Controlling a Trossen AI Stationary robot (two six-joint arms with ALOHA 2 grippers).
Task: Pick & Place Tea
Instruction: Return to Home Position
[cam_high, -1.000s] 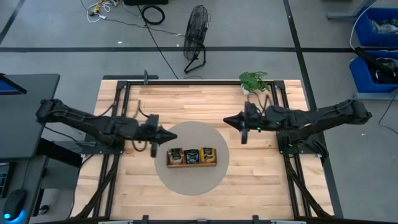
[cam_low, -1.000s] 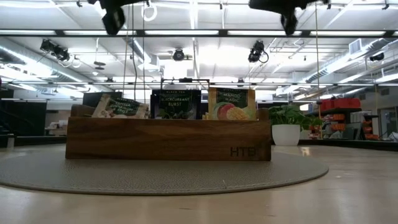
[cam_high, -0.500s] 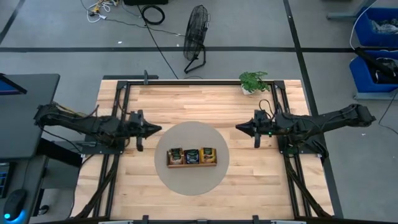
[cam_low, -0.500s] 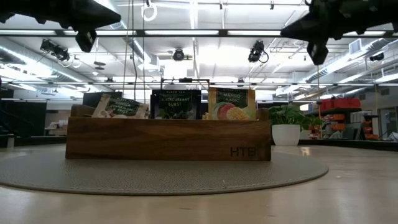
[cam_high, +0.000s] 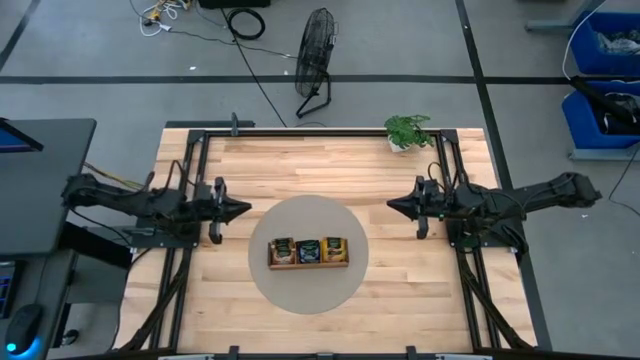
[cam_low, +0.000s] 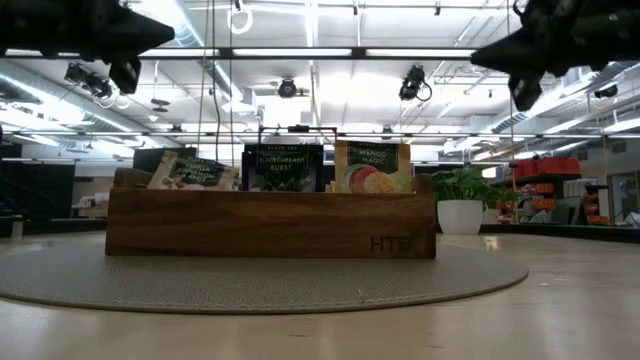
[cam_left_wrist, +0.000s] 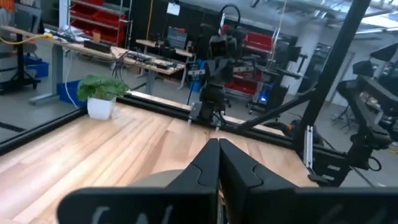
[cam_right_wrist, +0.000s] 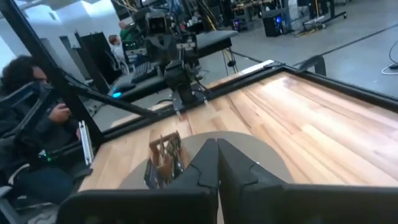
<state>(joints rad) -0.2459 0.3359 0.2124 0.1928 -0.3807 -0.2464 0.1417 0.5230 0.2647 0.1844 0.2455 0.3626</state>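
Note:
The tea sachets stand upright in the compartments of a brown wooden tray (cam_high: 308, 263) (cam_low: 270, 222) on a round grey mat (cam_high: 308, 292). One is pale (cam_low: 195, 172), one dark (cam_low: 285, 167), one orange (cam_low: 372, 166). My left gripper (cam_high: 243, 209) (cam_left_wrist: 218, 142) hangs shut above the table, left of the mat. My right gripper (cam_high: 391, 207) (cam_right_wrist: 217, 142) hangs shut to the mat's right. Both point inward at about the same height, well above the tray. The right wrist view shows the tray (cam_right_wrist: 163, 157) ahead.
A small potted plant (cam_high: 408, 132) (cam_low: 462, 205) stands at the far right corner. Black frame rails (cam_high: 190, 190) run along the table's left, right and far sides. A fan (cam_high: 316, 60) stands on the floor beyond. A seated person (cam_right_wrist: 28, 87) shows past the table's near side.
Both arms have drawn back from above the mat, the left toward the table's left edge, the right toward the right edge. In the low view their fingers have moved farther apart and lower in the picture. The tray and sachets have stayed put.

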